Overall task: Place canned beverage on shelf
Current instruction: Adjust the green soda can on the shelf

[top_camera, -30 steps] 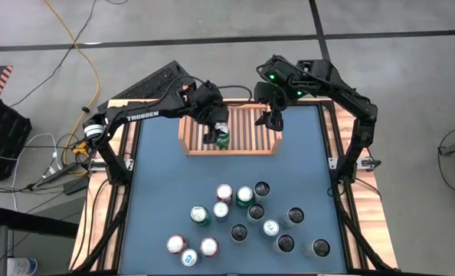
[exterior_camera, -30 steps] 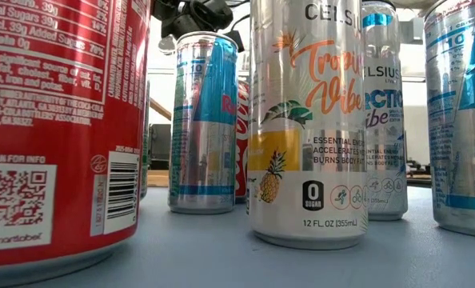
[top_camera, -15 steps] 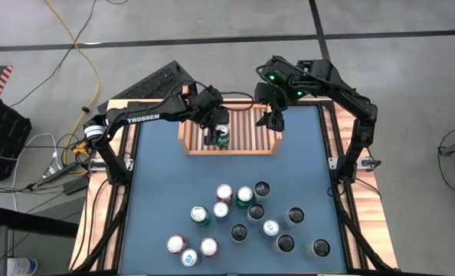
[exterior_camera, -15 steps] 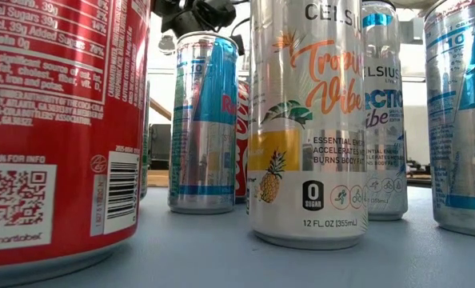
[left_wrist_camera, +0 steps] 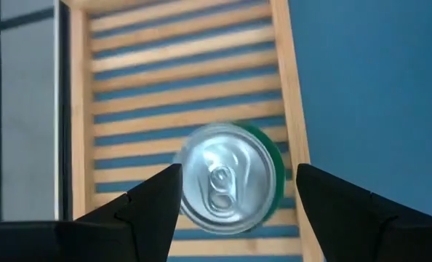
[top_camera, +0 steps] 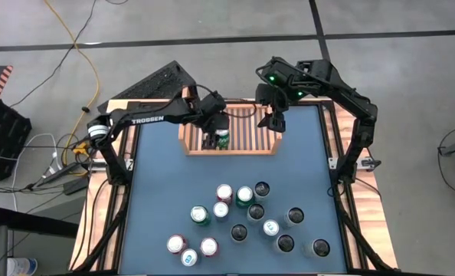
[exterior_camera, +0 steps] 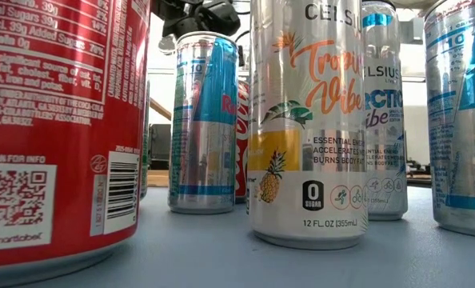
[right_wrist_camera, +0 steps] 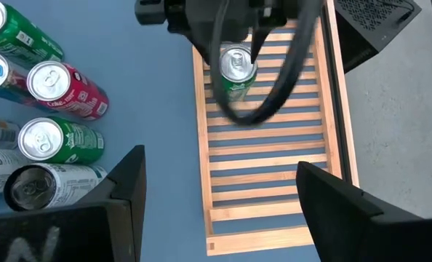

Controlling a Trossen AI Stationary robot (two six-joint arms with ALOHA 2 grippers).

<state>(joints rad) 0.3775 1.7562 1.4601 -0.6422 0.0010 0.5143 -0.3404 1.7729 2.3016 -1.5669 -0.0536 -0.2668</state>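
CELSIUS on can (exterior_camera: 308, 120), TROSSEN on left arm (top_camera: 147, 119)

A blue-topped table (top_camera: 158, 176) with a wooden border carries a light-wood slatted shelf (top_camera: 247, 138) — one green can (top_camera: 223, 139) upright inside — and a cluster of upright cans (top_camera: 247, 218).

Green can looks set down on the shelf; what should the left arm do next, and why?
Probably lift the left pincer straight up and clear. The green can stands upright on the shelf, and the open fingers sit apart from its sides, so release looks done.
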